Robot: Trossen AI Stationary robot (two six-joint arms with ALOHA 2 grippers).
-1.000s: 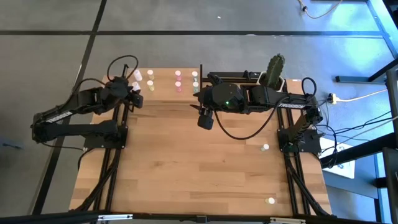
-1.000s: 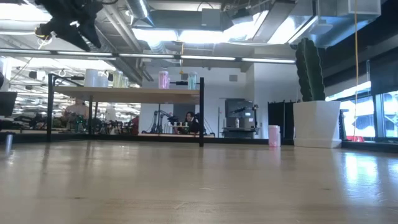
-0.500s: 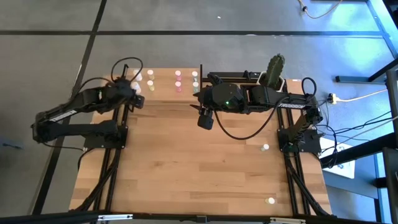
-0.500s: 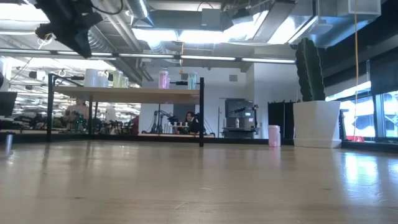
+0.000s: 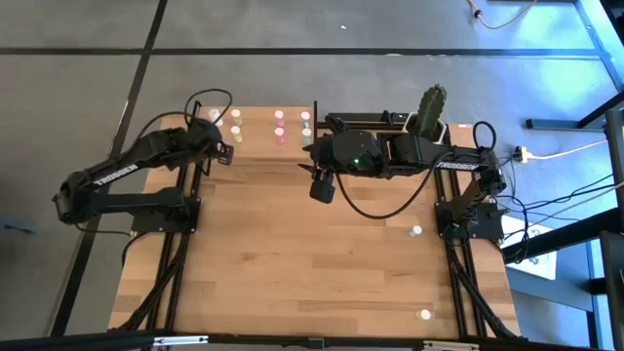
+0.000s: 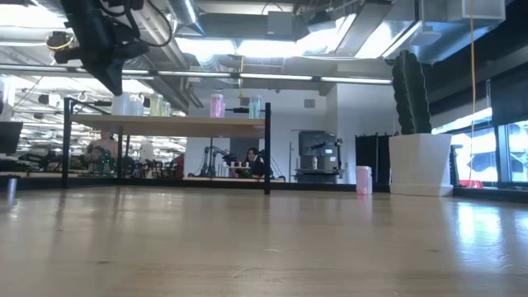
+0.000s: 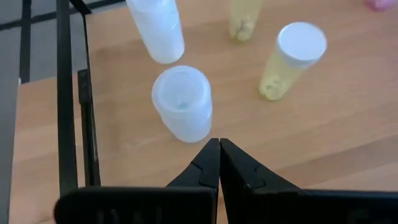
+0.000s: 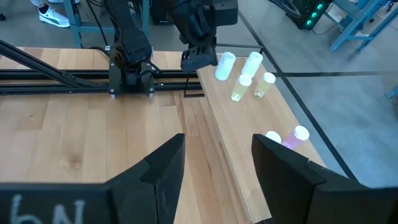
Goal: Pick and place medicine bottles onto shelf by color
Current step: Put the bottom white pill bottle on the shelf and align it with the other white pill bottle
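The left gripper [image 7: 219, 144], fingers pinched together on nothing, hovers above the shelf [image 7: 348, 130] just short of a white medicine bottle [image 7: 181, 103], so placing looks done; fetching another bottle seems next.

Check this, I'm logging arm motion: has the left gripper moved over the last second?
Yes. The left gripper has lowered a little toward the shelf, fingers now shut.
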